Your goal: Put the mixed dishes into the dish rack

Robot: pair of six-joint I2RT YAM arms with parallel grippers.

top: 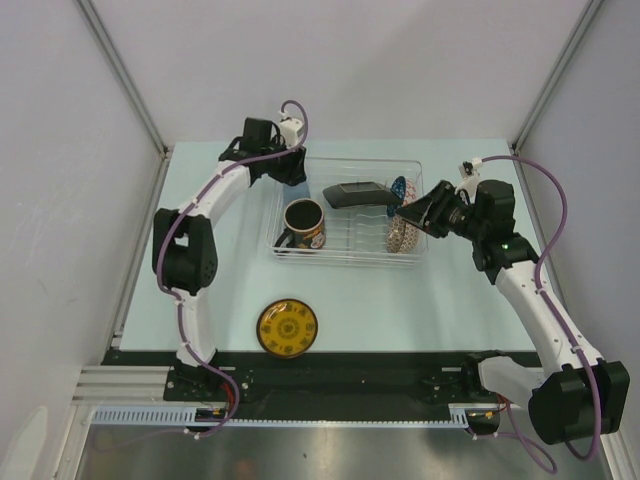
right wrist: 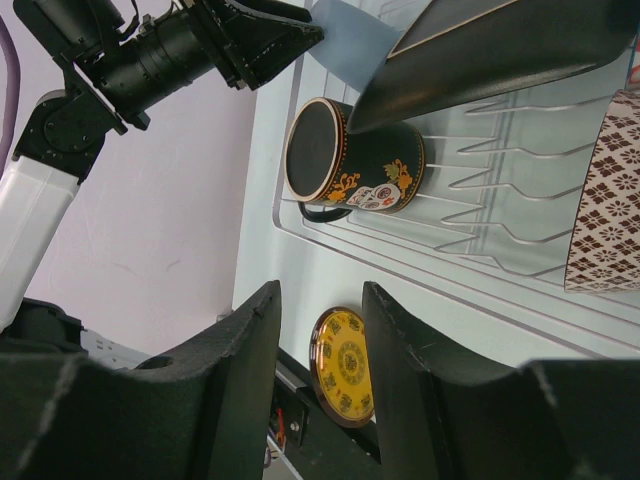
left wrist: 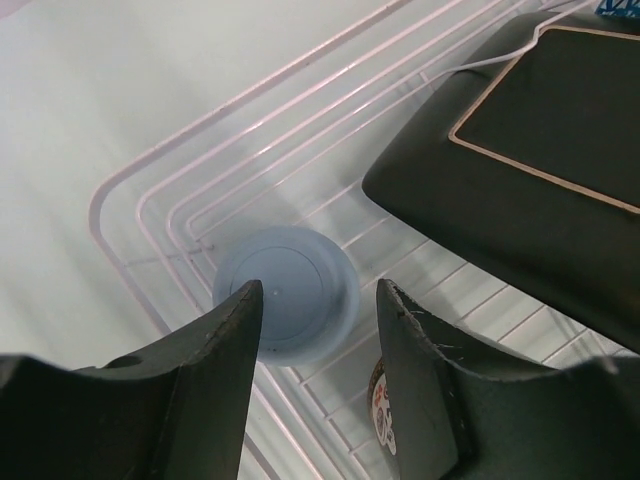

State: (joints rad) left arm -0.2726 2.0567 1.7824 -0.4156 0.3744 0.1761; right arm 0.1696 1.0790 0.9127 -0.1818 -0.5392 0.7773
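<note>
Presently left tool (left wrist: 320, 296) half open, empty, over light-blue cup (left wrist: 290, 275) in rack (top: 350, 262) corner. Right tool (right wrist: 320, 295) parted, empty, right of rack. Mug (top: 303, 223), plate (top: 357, 194) inside rack; saucer (top: 287, 328) on surface (top: 420, 310), lower centre.

The dish rack's (top: 350, 256) left rear corner is filled by the light-blue cup (left wrist: 285, 290), beside the tilted square black plate (top: 356, 194). Its front left is blocked by the black mug (top: 303, 223). Bare ribs are left between mug and patterned bowl (top: 403, 235). The yellow saucer (top: 287, 327) is at the table's front edge.
</note>
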